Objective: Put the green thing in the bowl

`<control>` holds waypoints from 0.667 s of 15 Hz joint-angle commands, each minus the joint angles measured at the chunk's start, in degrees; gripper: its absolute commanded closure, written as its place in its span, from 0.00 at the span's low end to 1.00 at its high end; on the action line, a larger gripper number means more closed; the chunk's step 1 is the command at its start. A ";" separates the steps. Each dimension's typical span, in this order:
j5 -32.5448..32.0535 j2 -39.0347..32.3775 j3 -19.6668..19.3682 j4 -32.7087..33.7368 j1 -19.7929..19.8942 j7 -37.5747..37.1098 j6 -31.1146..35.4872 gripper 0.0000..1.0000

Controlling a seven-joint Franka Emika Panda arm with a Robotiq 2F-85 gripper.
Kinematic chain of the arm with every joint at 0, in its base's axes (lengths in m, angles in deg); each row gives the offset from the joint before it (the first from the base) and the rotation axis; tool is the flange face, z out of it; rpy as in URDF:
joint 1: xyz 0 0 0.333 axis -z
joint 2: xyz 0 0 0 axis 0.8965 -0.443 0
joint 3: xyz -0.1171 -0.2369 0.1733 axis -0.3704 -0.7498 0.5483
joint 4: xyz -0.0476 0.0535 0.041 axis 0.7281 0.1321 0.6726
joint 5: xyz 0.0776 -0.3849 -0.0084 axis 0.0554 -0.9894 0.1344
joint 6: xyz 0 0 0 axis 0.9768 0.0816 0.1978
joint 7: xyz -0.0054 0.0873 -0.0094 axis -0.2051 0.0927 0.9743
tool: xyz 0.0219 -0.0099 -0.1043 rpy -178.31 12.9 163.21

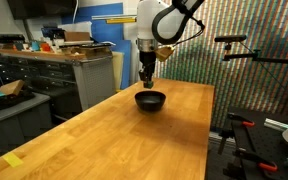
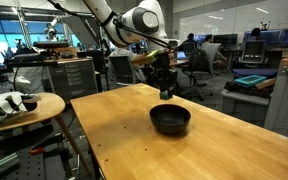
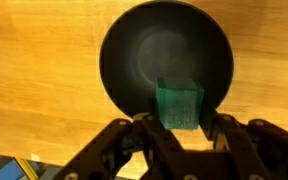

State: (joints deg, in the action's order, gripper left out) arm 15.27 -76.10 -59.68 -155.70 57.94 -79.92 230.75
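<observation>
**A:** Take the exterior view down the length of the table. What holds what?

**B:** A shallow round black bowl [image 1: 150, 100] sits on the light wooden table top [image 1: 104, 130]. The gripper [image 1: 147, 83] of the white robot arm [image 1: 169, 20] hangs straight over it, just above the rim. From here I can just make out a small block held between the jaws.

**A:** What else is around?

**B:** A flat yellow piece [image 1: 12, 160] lies at the table's near corner, well apart from the bowl. A grey drawer cabinet [image 1: 44, 75] stands beyond the table's edge.

**A:** And the exterior view from the side?

**B:** There the black bowl [image 2: 170, 120] is nearer, and its dark inside faces the camera. The gripper [image 2: 165, 92] shows above and behind it. A round wooden side table [image 2: 29, 105] carrying white clutter stands beside the table top [image 2: 124, 150].

**A:** The wrist view?

**B:** This one clearly shows the small dark-green cube-like block [image 3: 179, 105]. It is pinched between the dark fingers [image 3: 142, 128] of the gripper [image 3: 181, 125], held over the near rim of the black bowl [image 3: 134, 55] and not lying in it. The green block hides part of that rim. The bowl's floor is plain and dark, with table top [image 3: 34, 60] around it.
</observation>
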 commanded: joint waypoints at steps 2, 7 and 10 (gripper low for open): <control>3.56 0.23 0.54 -3.40 2.15 -2.72 2.62 0.83; 4.17 -3.07 -0.77 -5.64 1.40 -8.41 11.35 0.83; 4.09 -5.84 -2.24 -5.84 0.45 -11.39 16.85 0.83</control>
State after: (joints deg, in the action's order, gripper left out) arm 18.84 -79.91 -60.01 -161.45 59.69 -88.35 242.60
